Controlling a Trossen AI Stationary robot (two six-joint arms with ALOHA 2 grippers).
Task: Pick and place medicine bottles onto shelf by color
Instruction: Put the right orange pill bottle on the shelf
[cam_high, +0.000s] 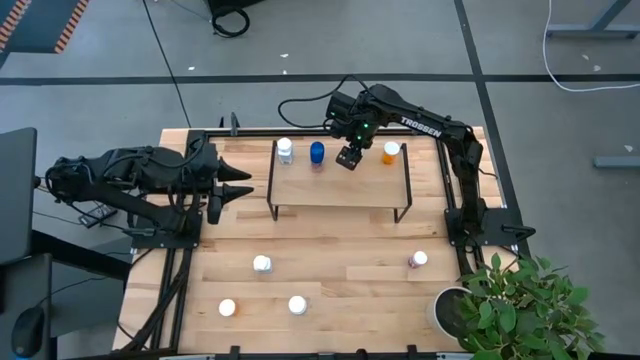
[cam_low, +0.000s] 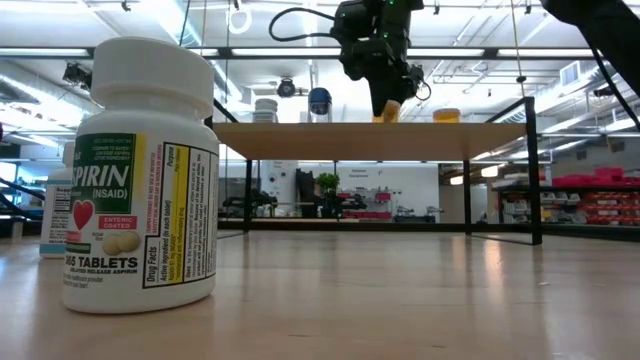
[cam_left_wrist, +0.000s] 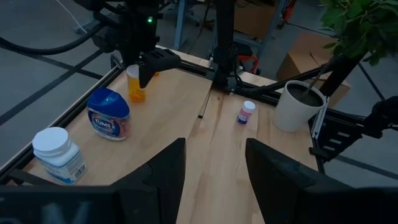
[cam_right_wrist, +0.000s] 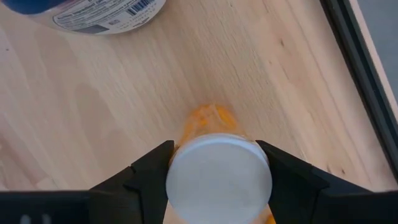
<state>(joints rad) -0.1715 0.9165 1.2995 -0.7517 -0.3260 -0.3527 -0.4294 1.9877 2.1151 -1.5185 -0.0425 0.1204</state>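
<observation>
Orange bottle (cam_right_wrist: 217, 168) clamped in right gripper (cam_high: 348, 158) over wooden shelf (cam_high: 340, 185), left gripper (cam_high: 236, 189) apart.

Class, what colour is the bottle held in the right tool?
Orange bottle, white cap; right wrist view.

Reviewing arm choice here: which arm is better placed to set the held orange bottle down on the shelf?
Right. The right gripper is over the shelf, closed on an orange bottle. The left gripper waits open, off the shelf's left end.
</observation>
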